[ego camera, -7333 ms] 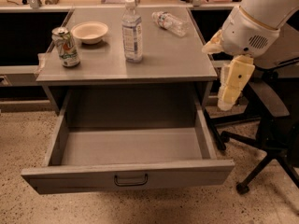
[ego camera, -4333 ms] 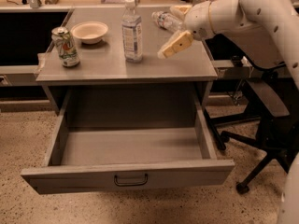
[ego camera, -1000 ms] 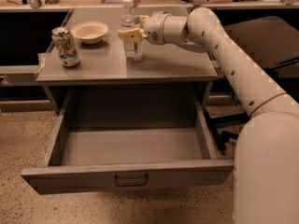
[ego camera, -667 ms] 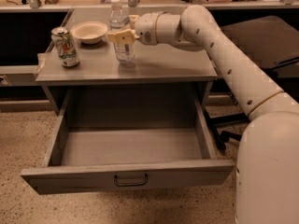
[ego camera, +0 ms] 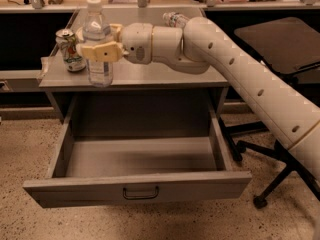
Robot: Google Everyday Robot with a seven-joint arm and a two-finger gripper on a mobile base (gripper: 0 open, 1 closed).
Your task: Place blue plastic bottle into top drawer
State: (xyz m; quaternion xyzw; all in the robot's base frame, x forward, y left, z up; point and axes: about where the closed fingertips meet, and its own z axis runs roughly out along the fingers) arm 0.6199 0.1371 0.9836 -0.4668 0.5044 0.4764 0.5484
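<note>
The blue plastic bottle (ego camera: 98, 59) is clear with a white cap and a pale label. It stands upright in my gripper (ego camera: 100, 50), lifted near the front left of the grey cabinet top (ego camera: 165, 76). The gripper's cream fingers (ego camera: 102, 51) are shut around the bottle's middle. My arm reaches in from the right across the cabinet top. The top drawer (ego camera: 140, 159) is pulled wide open below, empty, with a small dark loop handle (ego camera: 140, 193) on its front panel.
A soda can (ego camera: 70, 50) stands at the left of the cabinet top, just behind the bottle. A smaller clear bottle (ego camera: 175, 19) lies at the back right. An office chair (ego camera: 280, 49) stands to the right of the cabinet.
My gripper closed on the bottle, lifted it and carried it left and toward the front of the cabinet top. The bowl is now hidden behind gripper and bottle.
</note>
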